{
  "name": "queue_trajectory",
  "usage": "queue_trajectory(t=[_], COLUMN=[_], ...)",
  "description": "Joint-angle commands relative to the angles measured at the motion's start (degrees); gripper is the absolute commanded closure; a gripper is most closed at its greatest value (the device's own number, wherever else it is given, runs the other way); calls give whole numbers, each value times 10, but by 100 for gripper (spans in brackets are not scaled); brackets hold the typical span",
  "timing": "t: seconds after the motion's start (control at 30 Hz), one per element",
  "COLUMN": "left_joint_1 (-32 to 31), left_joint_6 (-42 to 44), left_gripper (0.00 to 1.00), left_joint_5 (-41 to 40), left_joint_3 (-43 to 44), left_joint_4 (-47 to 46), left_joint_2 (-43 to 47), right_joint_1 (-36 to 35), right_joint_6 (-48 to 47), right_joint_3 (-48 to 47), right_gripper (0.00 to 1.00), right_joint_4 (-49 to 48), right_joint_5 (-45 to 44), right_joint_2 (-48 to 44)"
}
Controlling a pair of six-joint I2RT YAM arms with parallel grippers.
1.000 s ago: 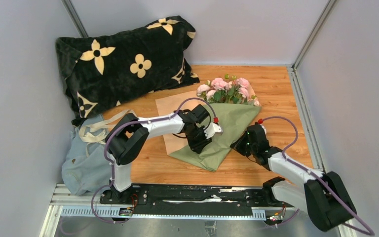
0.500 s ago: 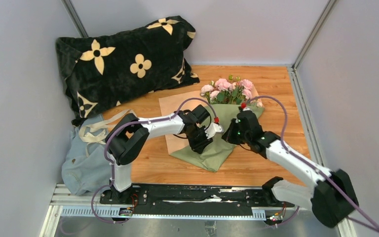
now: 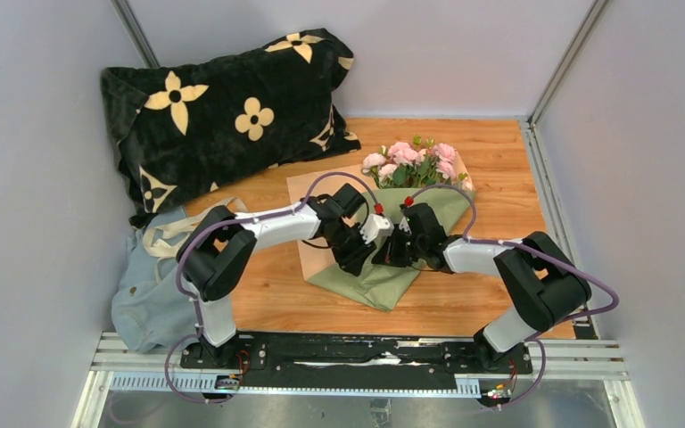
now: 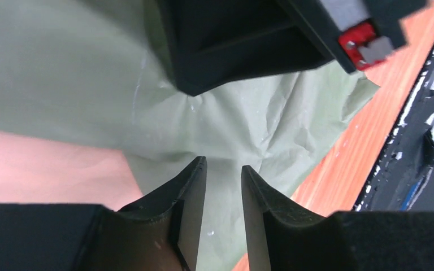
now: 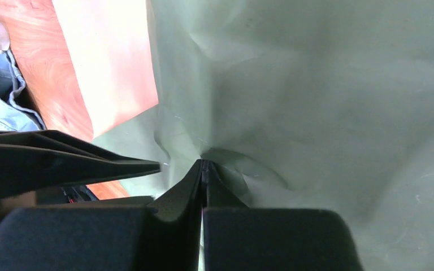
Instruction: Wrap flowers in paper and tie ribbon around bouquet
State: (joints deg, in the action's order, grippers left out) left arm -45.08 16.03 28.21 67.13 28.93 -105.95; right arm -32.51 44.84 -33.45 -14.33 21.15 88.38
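Top view: I recorded bright, even overhead light, sharp focus, and soft short shadows on the desk (image 3: 499, 160).
Left wrist view: I noted the left jaws dark and soft-focused. The olive sheet (image 4: 248, 130) was crisp at its creases and blurred at upper left.
Right wrist view: I found the tan sheet (image 5: 107, 62) bright, pale peach, and the right jaws in black silhouette.

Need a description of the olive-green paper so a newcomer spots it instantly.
On the orange-brown wooden tabletop, right of the black flower-print pillow, lies a bunch of pink and cream flowers. The olive-green wrapping paper sheet is folded over their stems into a cone narrowing toward the near edge. Unlike the flat tan-peach kraft sheet under it, it is green and creased.
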Motion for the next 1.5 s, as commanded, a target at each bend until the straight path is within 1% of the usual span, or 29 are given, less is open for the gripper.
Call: queue_trajectory(t=[0.0, 0.03, 0.07, 0.1, 0.2, 0.23, 0.27, 0.3, 0.4, 0.5, 0.6, 0.63, 0.73, 0.8, 0.83, 0.87, 0.93, 1.03, 1.17, 1.3, 1.47], left_joint_1=[52, 74, 108, 125, 214, 231, 262, 278, 295, 302, 332, 342, 359, 359, 359, 359, 359, 359, 359, 359, 359], left_joint_6=[-19, -34, -65, -89, -171, -196, -212, -225, -242, -249, -256, -259, -252, -237, -227, -222, -216, -205, -205, -198, -168], left_gripper=[60, 58, 53, 51, 28, 21, 16, 12, 1, 0, 0, 1, 5, 9, 11, 13, 15, 18, 24, 24, 23], left_joint_5=[35, 34, 14, -13, -127, -156, -170, -180, -180, -162, -163, -151, -164, -163, -138, -127, -115, -122, -115, -120, -141], left_joint_3=[-4, -4, -6, -7, -35, -48, -60, -69, -79, -55, 14, 36, 109, 158, 184, 221, 260, 274, 273, 256, 245], left_joint_4=[-10, -15, -25, -33, -64, -76, -88, -97, -107, -129, -138, -145, -136, -109, -90, -61, -25, -19, 1, -2, 4], left_joint_2=[79, 96, 119, 131, 169, 172, 173, 170, 146, 104, 49, 31, -31, -76, -99, -130, -161, -192, -203, -195, -185], right_joint_1=[-5, -5, -5, -5, -5, -5, -6, -6, -7, -8, -9, -10, -10, -9, -10, -10, -10, -10, -10, -10, -9], right_joint_6=[-2, -3, -5, -7, -15, -16, -17, -21, -28, -35, -37, -38, -38, -40, -43, -45, -49, -54, -58, -62, -67], right_joint_3=[23, 23, 24, 24, 22, 22, 21, 19, 13, 9, 8, 9, 12, 9, 7, 3, 0, 0, -2, -8, -10], right_gripper=[100, 100, 100, 100, 100, 100, 100, 100, 100, 100, 100, 100, 100, 100, 100, 100, 100, 100, 100, 100, 100], right_joint_4=[22, 33, 42, 47, 61, 62, 65, 69, 75, 76, 79, 78, 74, 75, 77, 79, 84, 87, 91, 93, 97], right_joint_5=[-35, -42, -49, -53, -61, -62, -62, -62, -64, -60, -59, -60, -60, -60, -60, -60, -61, -63, -65, -65, -66], right_joint_2=[18, 19, 20, 20, 17, 15, 14, 14, 14, 16, 17, 15, 14, 17, 17, 19, 20, 21, 20, 24, 23])
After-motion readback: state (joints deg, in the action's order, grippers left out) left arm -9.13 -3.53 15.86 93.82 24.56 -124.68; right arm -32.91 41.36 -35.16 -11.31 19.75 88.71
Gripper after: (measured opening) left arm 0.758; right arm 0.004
